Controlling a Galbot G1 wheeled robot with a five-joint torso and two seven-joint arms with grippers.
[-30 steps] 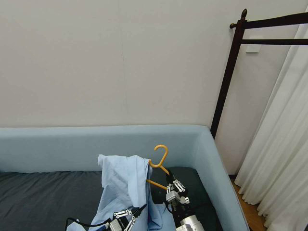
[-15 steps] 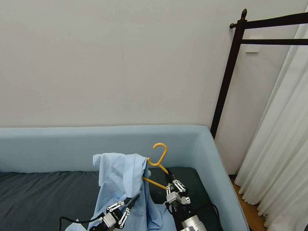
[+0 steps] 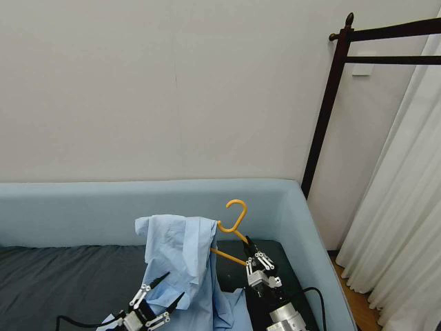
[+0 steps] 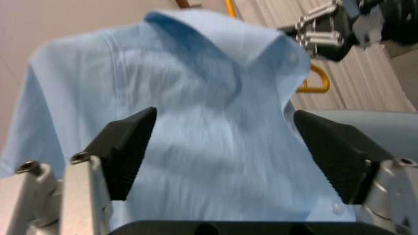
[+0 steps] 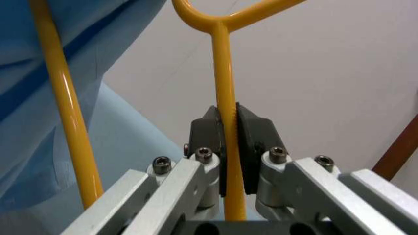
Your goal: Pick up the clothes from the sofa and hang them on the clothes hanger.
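1. The shirt (image 3: 180,252) is plain light blue, with no print or stripe.
2. The hanger (image 5: 222,73) is glossy orange-yellow.
3. The sofa (image 3: 83,210) has a pale blue back and arm; its seat cushion (image 3: 55,283) is dark charcoal.
4. The clothes rack (image 3: 326,103) is very dark brown.
5. The curtain (image 3: 406,221) is plain white.
6. The wall (image 3: 172,89) is off-white and unpatterned.
7. The left gripper (image 4: 223,120) and the right gripper (image 5: 226,117) are silver metal with black pads.
8. The floor (image 3: 357,307) is warm wood brown.
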